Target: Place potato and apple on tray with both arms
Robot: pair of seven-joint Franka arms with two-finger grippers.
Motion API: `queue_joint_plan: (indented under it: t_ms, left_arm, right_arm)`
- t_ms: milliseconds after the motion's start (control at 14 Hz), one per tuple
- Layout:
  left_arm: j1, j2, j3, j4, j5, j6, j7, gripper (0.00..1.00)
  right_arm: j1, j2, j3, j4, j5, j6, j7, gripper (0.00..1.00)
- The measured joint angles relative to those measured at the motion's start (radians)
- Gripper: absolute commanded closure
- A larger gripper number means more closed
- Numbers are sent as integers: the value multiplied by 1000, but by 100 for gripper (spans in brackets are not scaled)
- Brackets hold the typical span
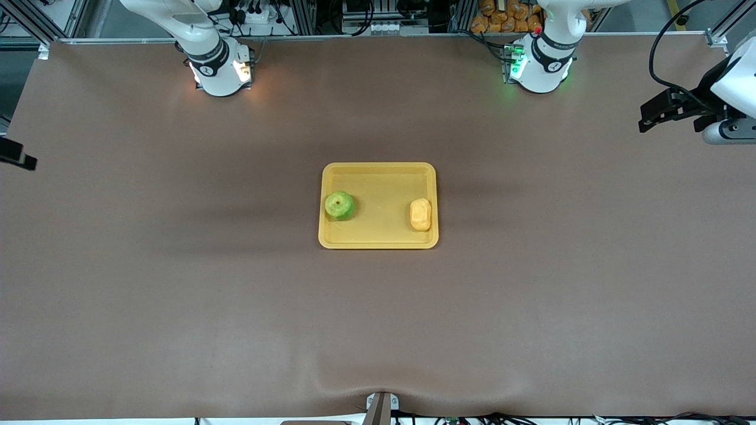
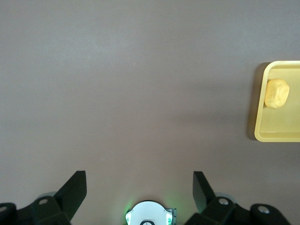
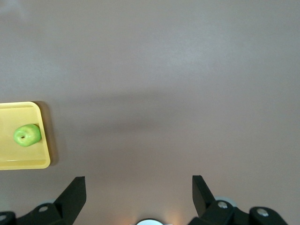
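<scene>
The yellow tray (image 1: 378, 236) lies in the middle of the table. On it, at the right arm's end, sits the green apple (image 1: 339, 205); the yellow-orange potato (image 1: 420, 214) lies at the left arm's end. Both rest free, with nothing touching them. My left gripper (image 1: 649, 118) hangs high over the table's left-arm end, open and empty (image 2: 139, 180); its wrist view catches the potato (image 2: 276, 93) on the tray's rim (image 2: 258, 112). My right gripper (image 1: 18, 154) hangs over the table's own end, open and empty (image 3: 138, 183); its wrist view shows the apple (image 3: 27, 135) and the tray (image 3: 44, 140).
The two arm bases (image 1: 221, 71) (image 1: 540, 68) stand at the table's edge farthest from the front camera. A small clamp (image 1: 381, 407) sits at the nearest edge. Brown cloth covers the table all round the tray.
</scene>
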Motion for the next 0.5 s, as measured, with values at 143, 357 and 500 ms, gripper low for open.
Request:
queue_joint_plan:
  t_ms: [143,357,500]
  left_arm:
    - [0,0,0,1,0,1,0,0]
    - [0,0,0,2,0,1,0,0]
    - [0,0,0,3,0,2,0,0]
  right_arm:
    - [-4,-30,4,-19,-1,-9,30,0]
    - [-5,-84,8,-105,-13,16,48,0]
    - [-5,-116,13,-163,-24,28,62,0]
